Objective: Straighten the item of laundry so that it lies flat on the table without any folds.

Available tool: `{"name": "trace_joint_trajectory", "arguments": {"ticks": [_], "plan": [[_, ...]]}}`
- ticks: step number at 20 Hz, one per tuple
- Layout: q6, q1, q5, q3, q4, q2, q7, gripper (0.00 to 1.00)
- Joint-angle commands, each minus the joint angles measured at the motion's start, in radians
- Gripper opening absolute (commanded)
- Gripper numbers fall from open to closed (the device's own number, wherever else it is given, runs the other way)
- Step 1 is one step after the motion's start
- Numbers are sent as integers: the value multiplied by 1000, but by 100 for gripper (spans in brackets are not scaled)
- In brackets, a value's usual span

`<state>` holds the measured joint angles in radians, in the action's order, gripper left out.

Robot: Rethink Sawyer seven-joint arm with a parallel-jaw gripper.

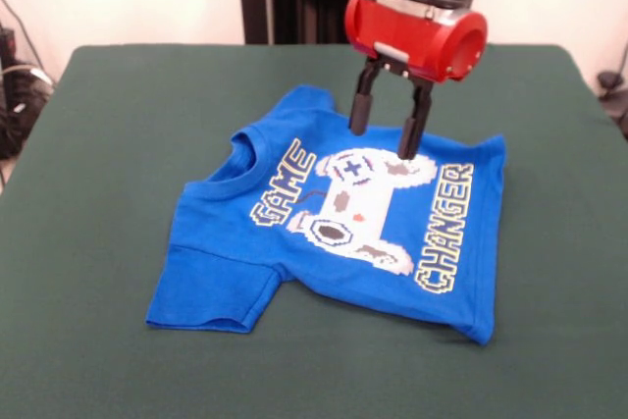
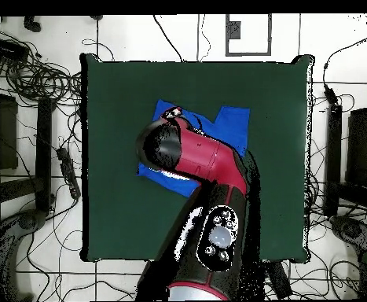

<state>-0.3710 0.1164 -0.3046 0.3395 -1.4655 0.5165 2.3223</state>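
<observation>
End effector [image 1: 387,130] open, fingers spread moderately, empty, tips well above the blue T-shirt, over the controller print. T-shirt lies mid-desk [image 1: 88,242], mostly flat; far sleeve appears tucked under. Risk: pinching here may bunch the chest fabric, adding folds.

On the blue T-shirt [image 1: 334,233] below me I read two words in yellow-outlined block letters: "GAME" runs along one side of the white pixel game controller print [image 1: 358,205], and "CHANGER" runs along the other side. I can read no other writing anywhere.
</observation>
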Motion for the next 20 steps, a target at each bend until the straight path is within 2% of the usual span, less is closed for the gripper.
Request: {"name": "trace_joint_trajectory", "arguments": {"ticks": [1,20], "plan": [[-63,-12,44,-180,22,-72,-3,100],[-50,-38,64,-214,16,-73,-1,100]]}}
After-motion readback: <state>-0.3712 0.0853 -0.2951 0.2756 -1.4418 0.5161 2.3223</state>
